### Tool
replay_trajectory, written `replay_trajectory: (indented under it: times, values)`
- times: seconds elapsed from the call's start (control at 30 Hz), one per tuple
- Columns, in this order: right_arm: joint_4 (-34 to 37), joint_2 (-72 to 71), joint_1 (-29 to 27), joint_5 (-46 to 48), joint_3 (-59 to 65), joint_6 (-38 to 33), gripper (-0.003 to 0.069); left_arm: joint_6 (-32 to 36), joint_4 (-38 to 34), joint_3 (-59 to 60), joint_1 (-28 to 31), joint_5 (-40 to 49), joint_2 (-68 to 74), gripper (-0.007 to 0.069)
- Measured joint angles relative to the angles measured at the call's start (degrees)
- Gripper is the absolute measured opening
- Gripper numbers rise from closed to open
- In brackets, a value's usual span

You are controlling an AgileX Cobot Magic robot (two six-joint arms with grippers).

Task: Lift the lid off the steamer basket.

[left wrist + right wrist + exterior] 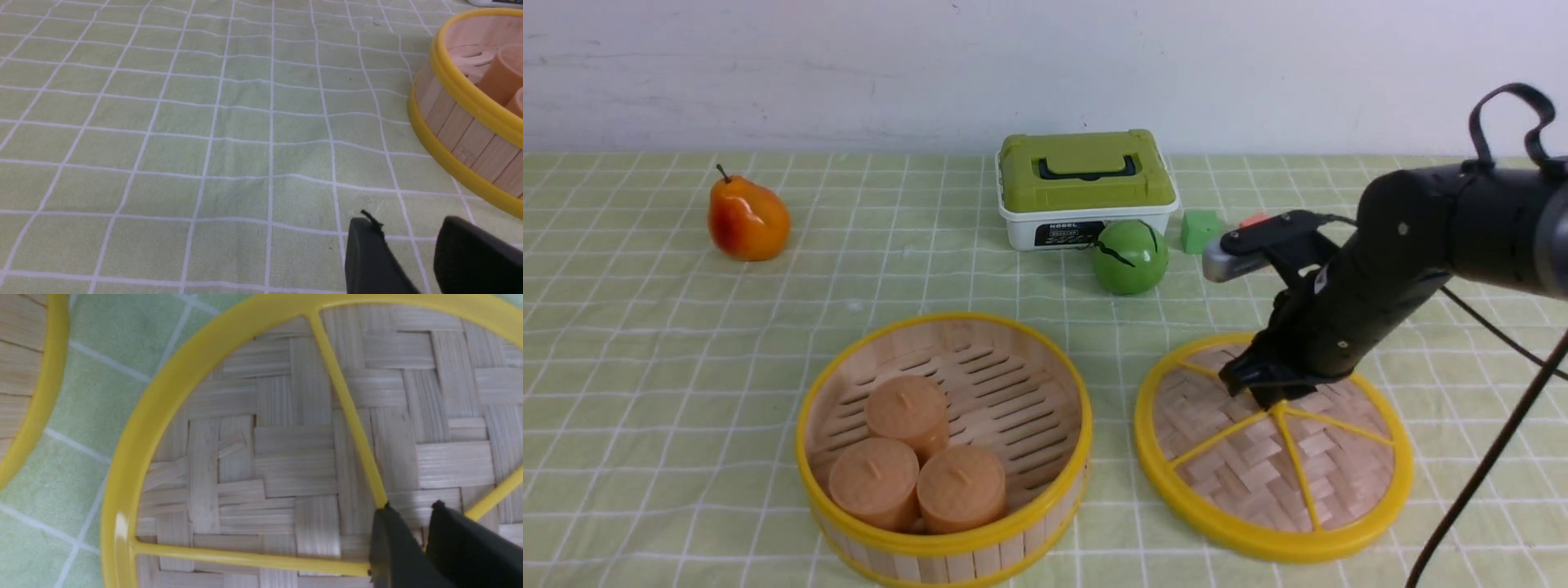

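Down at the middle of the lid (1258, 474) with the right claw (1270, 400): drawn narrow and pinched on the hub where the yellow spokes (351, 416) meet (knob itself hidden between the black tips, only a sliver of a gap left there). Directly under that claw, lying flat on the checked green cloth (645, 367), off its tub. To the left of the right claw, near the lid but not touching it, with a strip of cloth between the two: the steamer basket (943, 547), open on top, holding three tan round cakes (907, 412) packed together on the slatted floor. Beyond the right claw, farther from the robot: a small green cube (1201, 230), then a green ball (1129, 256) further left, just in front of a white box (1086, 188) with a green top. Well off to the claw's left, past the basket and apart from everything else: an orange pear (747, 219), upright. Out of the front view altogether, caught only by its own wrist camera, the left claw (408, 222): spread apart, nothing between its dark fingers, low over bare cloth, with the slatted wall of the basket close by but clear of it.
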Motion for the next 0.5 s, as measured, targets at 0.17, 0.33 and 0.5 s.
replay_trajectory:
  times: [0.17, 0.33, 0.5]
  values:
    - [0.1, 0.2, 0.0, 0.6, -0.6, 2.0, 0.0229, 0.0, 0.0, 0.0, 0.0, 0.0, 0.0, 0.0239]
    - [-0.7, -4.4, 0.0, 10.2, -3.4, 2.3, 0.0424, 0.0, 0.0, 0.0, 0.0, 0.0, 0.0, 0.0239]
    - [-2.8, -17.4, 0.0, 18.4, -3.2, 1.2, 0.0485, 0.0, 0.0, 0.0, 0.0, 0.0, 0.0, 0.0239]
